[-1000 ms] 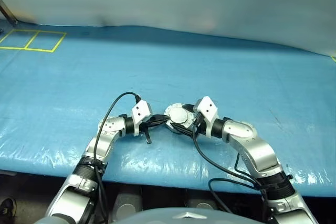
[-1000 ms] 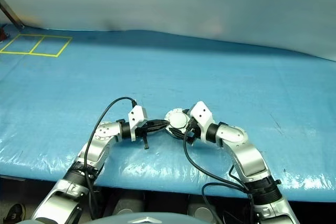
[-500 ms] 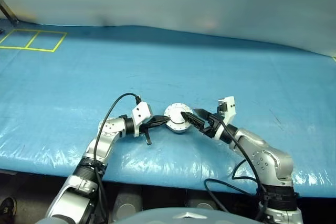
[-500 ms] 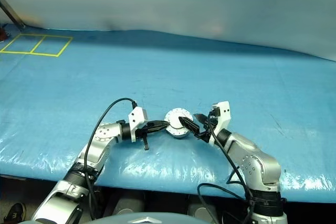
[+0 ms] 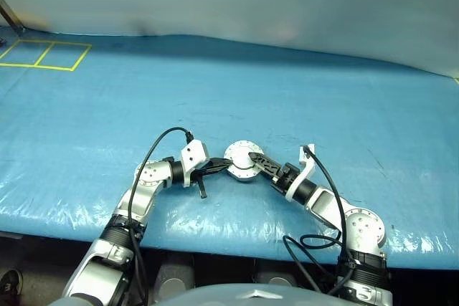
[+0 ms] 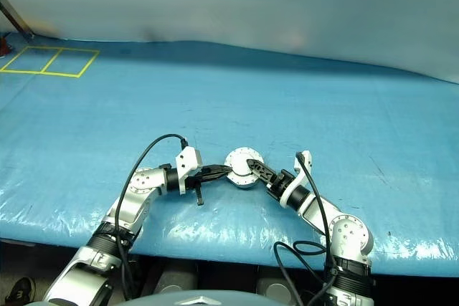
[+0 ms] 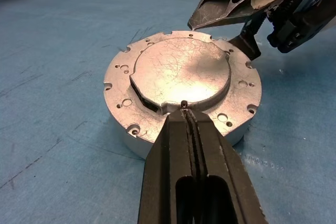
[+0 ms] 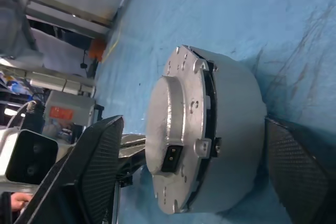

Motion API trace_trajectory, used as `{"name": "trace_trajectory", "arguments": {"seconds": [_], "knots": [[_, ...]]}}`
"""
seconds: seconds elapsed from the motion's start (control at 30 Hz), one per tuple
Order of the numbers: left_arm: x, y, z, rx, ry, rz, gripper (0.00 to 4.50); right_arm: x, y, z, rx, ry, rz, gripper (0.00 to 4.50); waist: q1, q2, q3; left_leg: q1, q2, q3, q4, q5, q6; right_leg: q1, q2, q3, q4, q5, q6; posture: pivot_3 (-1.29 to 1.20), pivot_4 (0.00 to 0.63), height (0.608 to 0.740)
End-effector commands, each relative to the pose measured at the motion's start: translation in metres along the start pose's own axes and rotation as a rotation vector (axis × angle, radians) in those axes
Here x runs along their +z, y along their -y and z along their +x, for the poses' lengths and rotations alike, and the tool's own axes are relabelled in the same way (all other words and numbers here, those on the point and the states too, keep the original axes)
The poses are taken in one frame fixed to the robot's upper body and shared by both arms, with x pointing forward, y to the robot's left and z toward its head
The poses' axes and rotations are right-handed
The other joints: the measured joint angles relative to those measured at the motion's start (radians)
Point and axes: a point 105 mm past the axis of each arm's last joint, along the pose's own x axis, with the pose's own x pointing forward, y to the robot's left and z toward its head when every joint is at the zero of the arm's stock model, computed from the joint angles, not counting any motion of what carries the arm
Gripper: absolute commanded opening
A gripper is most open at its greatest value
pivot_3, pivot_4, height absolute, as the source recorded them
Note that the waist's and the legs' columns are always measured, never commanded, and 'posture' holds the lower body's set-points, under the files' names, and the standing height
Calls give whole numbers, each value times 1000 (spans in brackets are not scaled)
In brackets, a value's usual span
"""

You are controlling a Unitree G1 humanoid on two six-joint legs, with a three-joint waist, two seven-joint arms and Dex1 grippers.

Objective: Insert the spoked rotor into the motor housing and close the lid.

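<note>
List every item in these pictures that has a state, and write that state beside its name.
lid: closed on the housing, grey face up.
motor housing: lidded, resting on the blue table.
left gripper: shut, tips at the lid's edge.
right gripper: open, fingers either side of the housing.

With the lid point(image 7: 181, 74) down on the motor housing point(image 8: 231, 129), I can't see inside it. My right gripper's point(image 8: 194, 166) 2 fingers are cut off by the frame edge.

Light grey lid point(image 7: 181, 74), blue tarp point(image 5: 301, 91)
</note>
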Motion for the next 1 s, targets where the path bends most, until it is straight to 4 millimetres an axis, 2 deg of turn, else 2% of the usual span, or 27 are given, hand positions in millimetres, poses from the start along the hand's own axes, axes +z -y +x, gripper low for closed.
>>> {"name": "trace_trajectory", "arguments": {"seconds": [0.03,0.13,0.23,0.5,0.63,0.8,0.9,1.0], "knots": [[-15,14,6,-44,-56,-25,0,2,-15,2,93,26,45,2938,0,0,0,0,0,0,0,0,0,0,0,0,0,0,0,0,150,740],[-16,14,6,-44,-56,-26,0,-2,-18,3,110,20,71,1964,-3,0,0,-1,0,0,0,0,0,-1,0,0,0,0,0,0,150,740],[-15,14,7,-45,-55,-27,0,-5,-17,4,96,-2,63,1218,-4,0,0,-1,0,0,-1,0,0,-1,0,0,0,0,0,0,150,740],[-8,11,7,-9,6,-76,0,-7,-14,5,68,-23,45,1213,-8,1,0,-1,0,0,-1,0,0,-2,0,0,0,0,0,0,150,740],[21,-4,-6,103,237,-306,0,7,-25,6,135,74,104,1213,-16,2,1,-3,0,0,-1,0,0,-4,0,0,0,0,0,0,150,740],[26,-4,-22,168,346,-453,0,21,-34,5,178,163,156,1213,-26,4,3,-14,1,-1,-1,1,1,-15,1,0,2,1,0,0,150,740],[27,-3,-29,221,410,-538,638,29,-45,4,232,211,175,1213,-31,4,3,-14,1,-1,-3,1,1,-15,2,0,1,0,0,0,150,740],[32,-4,-33,251,494,-621,1644,35,-59,4,292,235,174,1213,-34,4,3,-14,1,-1,-3,1,1,-15,2,0,1,0,0,0,150,740]]}}
